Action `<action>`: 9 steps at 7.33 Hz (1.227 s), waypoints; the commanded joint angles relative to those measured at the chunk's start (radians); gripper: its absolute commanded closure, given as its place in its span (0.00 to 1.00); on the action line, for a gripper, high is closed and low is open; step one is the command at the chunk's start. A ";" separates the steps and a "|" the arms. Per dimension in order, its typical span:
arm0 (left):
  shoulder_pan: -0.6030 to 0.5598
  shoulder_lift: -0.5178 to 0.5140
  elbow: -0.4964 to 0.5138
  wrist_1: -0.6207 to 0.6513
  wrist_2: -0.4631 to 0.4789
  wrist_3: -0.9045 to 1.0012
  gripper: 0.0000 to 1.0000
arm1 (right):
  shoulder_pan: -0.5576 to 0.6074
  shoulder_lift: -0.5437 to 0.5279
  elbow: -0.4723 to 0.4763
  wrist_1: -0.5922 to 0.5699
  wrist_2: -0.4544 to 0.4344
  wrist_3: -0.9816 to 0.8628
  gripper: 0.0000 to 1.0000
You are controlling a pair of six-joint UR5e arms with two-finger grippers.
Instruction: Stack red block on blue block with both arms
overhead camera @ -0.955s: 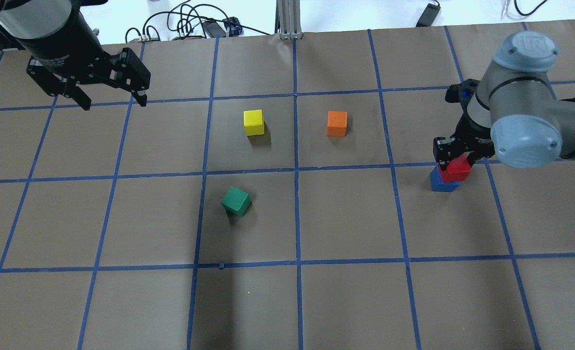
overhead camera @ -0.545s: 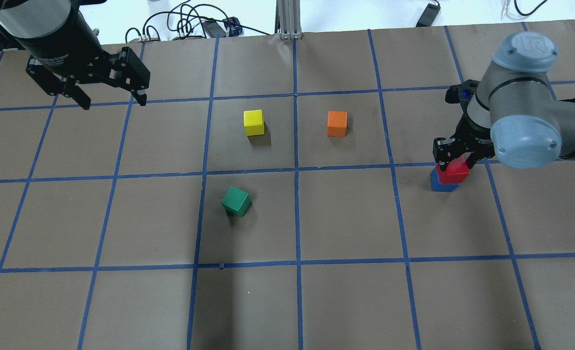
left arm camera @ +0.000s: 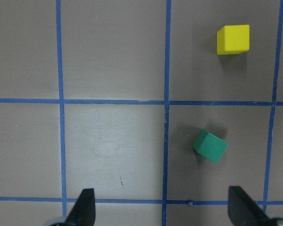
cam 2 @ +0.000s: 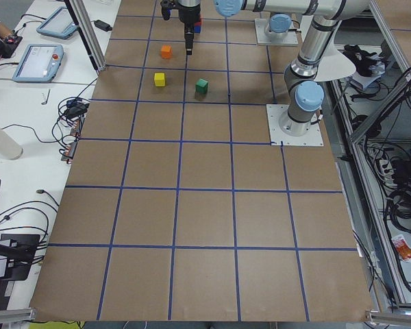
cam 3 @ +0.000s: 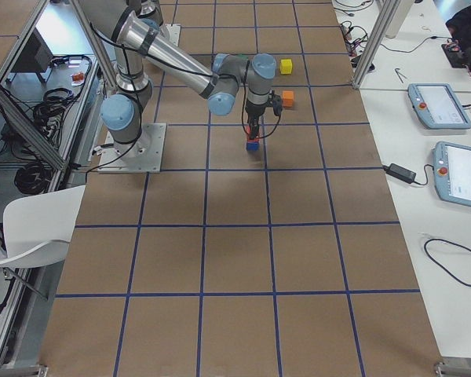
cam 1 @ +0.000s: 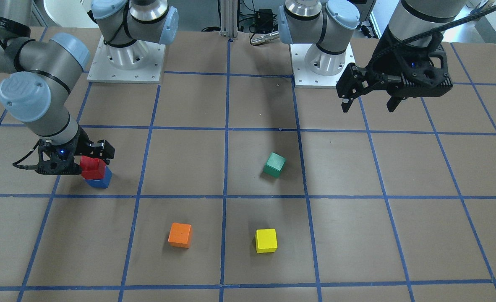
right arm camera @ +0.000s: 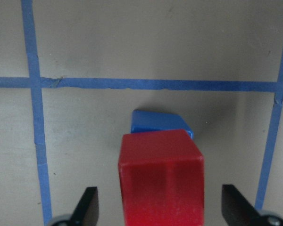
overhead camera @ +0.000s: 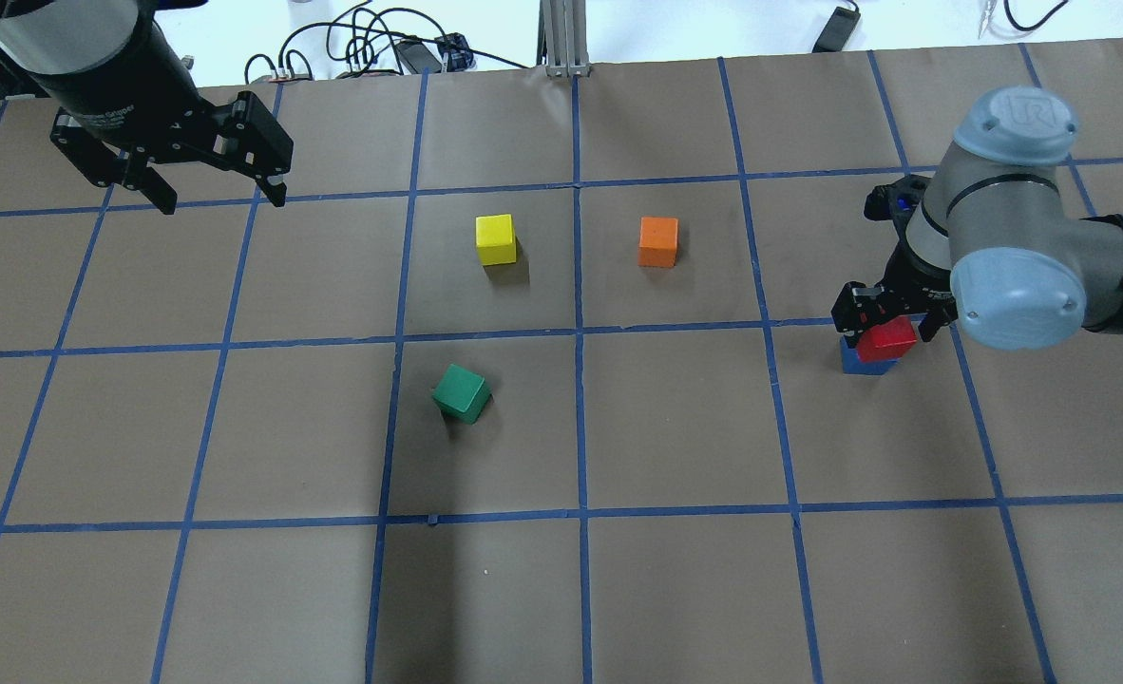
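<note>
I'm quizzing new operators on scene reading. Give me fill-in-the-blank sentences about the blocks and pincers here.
The red block rests on a block coloured ___.
The right pincer has its jaws around the red block, and they are ___.
The left pincer holds ___.
The block nearest the orange block is coloured ___.
Missing words: blue; open; nothing; yellow.

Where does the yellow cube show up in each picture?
Front-facing: yellow cube, lower centre.
Overhead: upper centre.
Exterior left: upper left.
Exterior right: top, right of centre.
Left wrist: upper right.
Right wrist: not in it.
Landmark: the orange cube beside it in all four exterior views.
</note>
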 commanded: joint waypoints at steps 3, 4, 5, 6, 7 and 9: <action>0.000 -0.001 0.000 0.001 -0.001 0.000 0.00 | 0.004 -0.070 -0.231 0.364 0.011 0.003 0.00; 0.000 -0.001 0.000 0.001 -0.001 0.000 0.00 | 0.008 -0.092 -0.325 0.483 0.014 0.015 0.00; 0.002 -0.001 0.000 0.001 -0.001 0.000 0.00 | 0.025 -0.122 -0.375 0.528 0.017 0.023 0.00; 0.000 -0.001 0.000 0.001 -0.001 0.000 0.00 | 0.063 -0.160 -0.380 0.557 0.015 0.097 0.00; 0.000 -0.001 0.002 0.001 -0.001 0.000 0.00 | 0.126 -0.194 -0.378 0.559 0.014 0.183 0.00; 0.002 -0.001 0.002 0.001 -0.002 0.000 0.00 | 0.200 -0.201 -0.380 0.576 0.015 0.280 0.00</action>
